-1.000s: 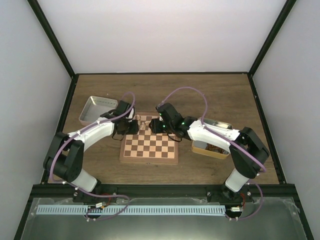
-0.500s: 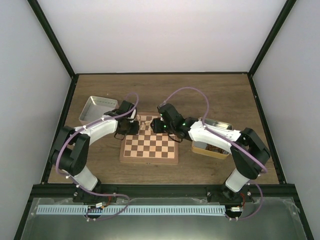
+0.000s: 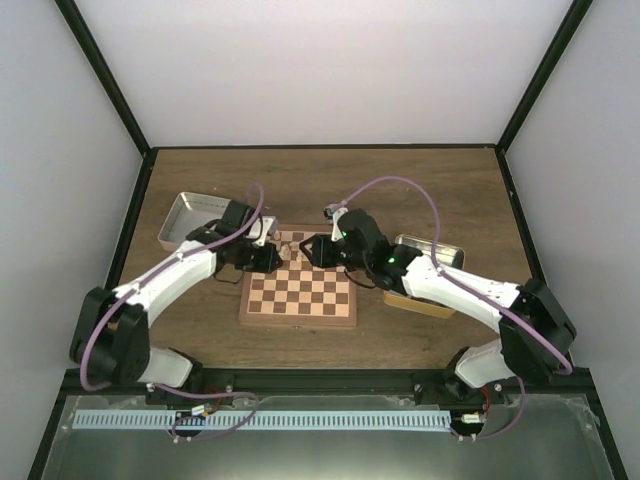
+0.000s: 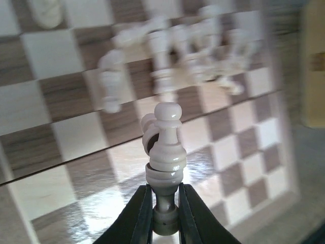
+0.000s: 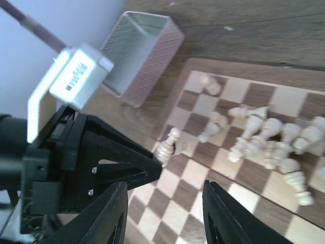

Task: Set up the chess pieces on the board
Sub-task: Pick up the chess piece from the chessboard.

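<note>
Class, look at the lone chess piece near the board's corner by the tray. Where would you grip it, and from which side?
Probably from straight above, pinching across its narrow waist below the head. The piece seems to lie on its side, apart from the heap, so nothing crowds it; its rounded ends would likely slip.

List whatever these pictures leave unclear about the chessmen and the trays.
- Heap of chessmen: left wrist view, blurred; kinds and count unclear.
- Same heap on the board: top view, too small to sort.
- Right-hand tray: top view, the right arm covers most of its contents.
- Pawn: left wrist view, its foot is hidden between the left gripper fingers.
</note>
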Controlling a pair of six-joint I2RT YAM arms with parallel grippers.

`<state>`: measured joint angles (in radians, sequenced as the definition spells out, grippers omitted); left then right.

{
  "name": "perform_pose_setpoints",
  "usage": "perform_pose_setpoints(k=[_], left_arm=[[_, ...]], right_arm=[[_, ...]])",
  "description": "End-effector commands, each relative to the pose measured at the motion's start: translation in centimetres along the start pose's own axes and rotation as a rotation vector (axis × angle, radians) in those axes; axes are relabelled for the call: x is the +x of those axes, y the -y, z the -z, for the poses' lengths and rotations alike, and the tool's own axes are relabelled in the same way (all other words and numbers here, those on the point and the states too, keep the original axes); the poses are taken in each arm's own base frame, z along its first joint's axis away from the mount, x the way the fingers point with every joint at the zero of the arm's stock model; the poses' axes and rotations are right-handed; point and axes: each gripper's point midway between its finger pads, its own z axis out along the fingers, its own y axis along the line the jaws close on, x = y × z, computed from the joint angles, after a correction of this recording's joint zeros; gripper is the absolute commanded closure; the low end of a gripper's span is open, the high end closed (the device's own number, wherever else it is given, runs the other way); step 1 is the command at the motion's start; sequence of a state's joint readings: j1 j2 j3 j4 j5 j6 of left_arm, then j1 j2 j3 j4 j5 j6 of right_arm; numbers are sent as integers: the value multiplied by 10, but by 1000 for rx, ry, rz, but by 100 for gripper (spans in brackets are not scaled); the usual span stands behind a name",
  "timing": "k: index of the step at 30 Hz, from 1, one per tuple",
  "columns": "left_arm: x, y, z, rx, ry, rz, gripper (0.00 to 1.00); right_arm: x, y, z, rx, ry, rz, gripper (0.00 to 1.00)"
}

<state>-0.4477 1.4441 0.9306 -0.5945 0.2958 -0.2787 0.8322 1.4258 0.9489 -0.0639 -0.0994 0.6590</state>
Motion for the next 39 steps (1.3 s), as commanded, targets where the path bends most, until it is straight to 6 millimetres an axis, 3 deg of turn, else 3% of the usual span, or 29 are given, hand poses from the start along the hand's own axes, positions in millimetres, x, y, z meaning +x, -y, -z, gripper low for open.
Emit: perform_pose_setpoints(k=[1, 9, 12, 17, 29, 39], left_arm=[[-2, 48, 31, 233, 57, -137, 87], [-5, 73, 62, 342, 166, -262, 86], [-1, 76, 65, 364, 169, -276, 86], [5, 78, 67, 385, 178, -289, 86], [9, 70, 52, 366, 134, -252, 85], [13, 60, 36, 328, 83, -198, 86]], right_arm=[[-7, -40, 17, -208, -6, 32, 57], [-14, -41, 29, -235, -25, -128, 46], [-12, -39, 20, -230, -54, -148, 47], [-11, -38, 4, -213, -91, -128, 58], [4, -36, -16, -246, -166, -145, 70], [18, -19, -29, -215, -174, -173, 82]])
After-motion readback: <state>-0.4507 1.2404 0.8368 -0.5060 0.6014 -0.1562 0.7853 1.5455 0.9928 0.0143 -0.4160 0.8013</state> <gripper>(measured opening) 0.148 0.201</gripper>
